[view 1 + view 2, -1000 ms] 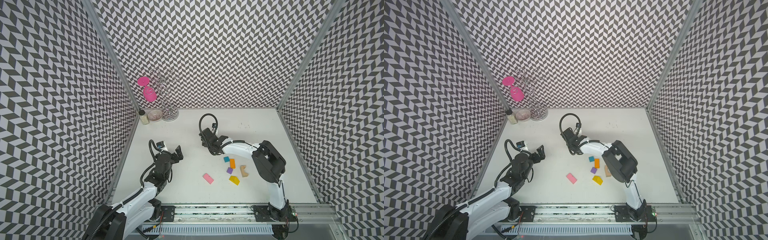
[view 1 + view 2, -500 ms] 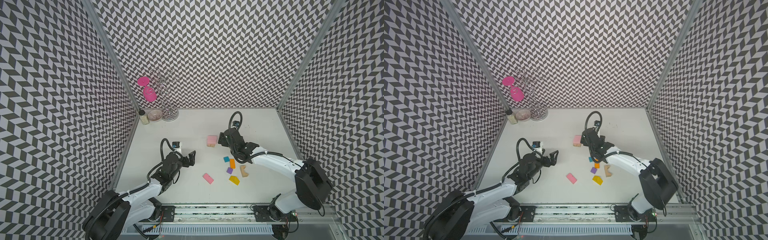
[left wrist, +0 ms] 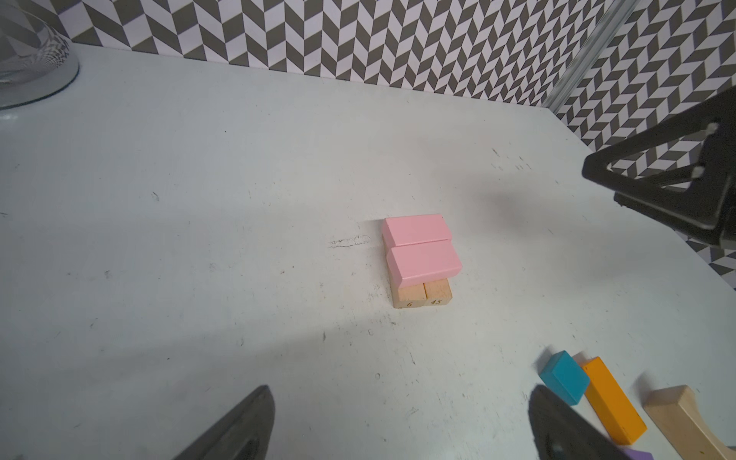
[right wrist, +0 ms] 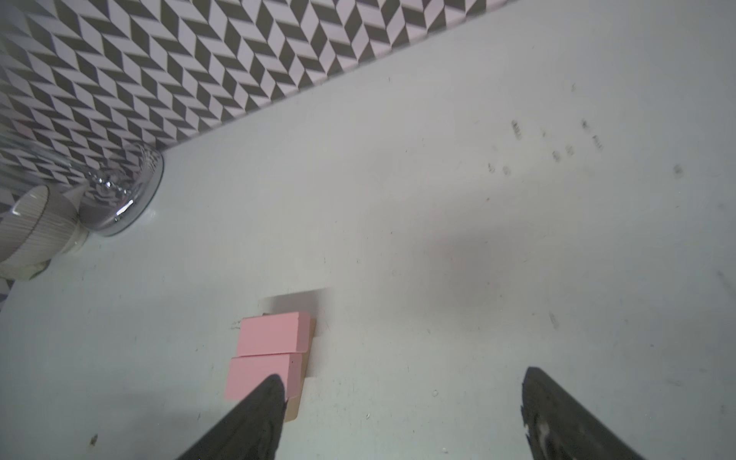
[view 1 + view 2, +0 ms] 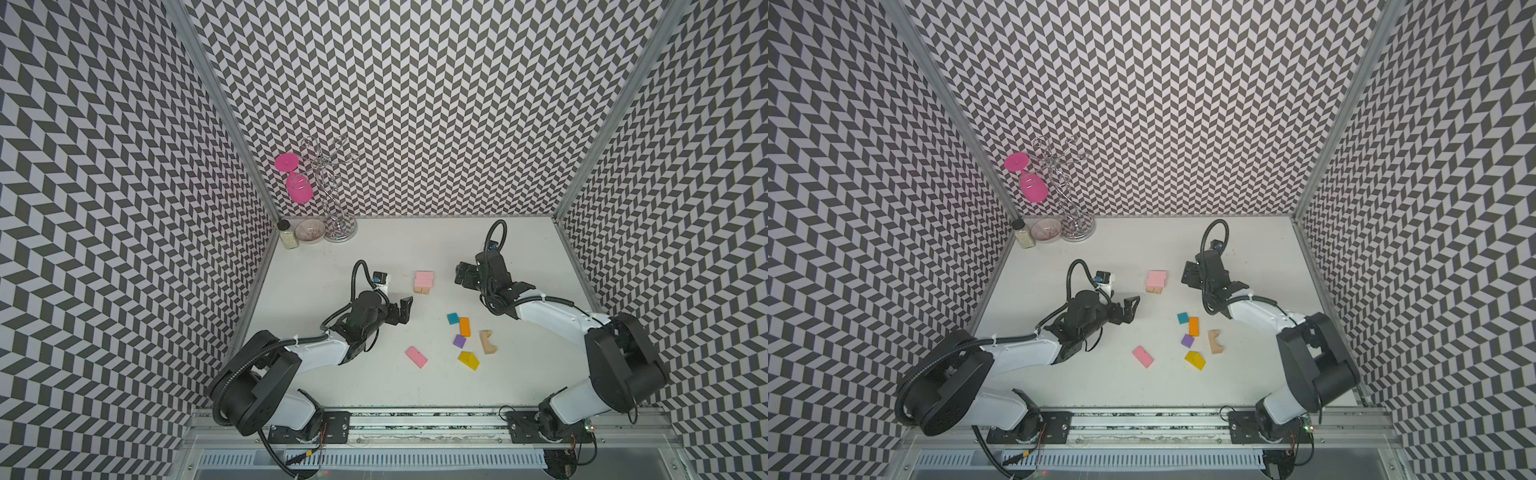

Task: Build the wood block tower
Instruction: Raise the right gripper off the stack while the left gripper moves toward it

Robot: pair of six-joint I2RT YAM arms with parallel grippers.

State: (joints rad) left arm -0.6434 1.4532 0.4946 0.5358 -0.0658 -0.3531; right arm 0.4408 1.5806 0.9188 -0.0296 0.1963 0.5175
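big white tabletop (image 5: 374,257) takes up the floor of the zigzag-walled booth, with the left arm (image 5: 316,357) reaching in from 7 o'clock and the right arm (image 5: 552,320) from 5. over in the 11 o'clock corner there's a wire glass rack (image 5: 332,195) with a pink goblet (image 5: 298,191) hanging upside down off it, plus a little bowl (image 5: 310,231) and a jar (image 5: 287,235) beside its base. the tower (image 5: 424,279) sits just toward 12 from the middle and it's only two layers: two tan bars side by side with two pink slabs laid across them. right fingers (image 4: 553,418) are spread wide with nothing in them, hovering just at the tower's 3 o'clock. left fingers (image 3: 247,426) are wide apart and empty too, off at the tower's 7 o'clock. the loose wood blocks lie around 4 to 5 o'clock of the middle: tan arch (image 5: 487,341), pink slab (image 5: 417,357) off alone toward 6, orange slab (image 5: 464,326) right up against the teal cube (image 5: 452,318), yellow roof piece (image 5: 468,360), purple cube (image 5: 459,341).
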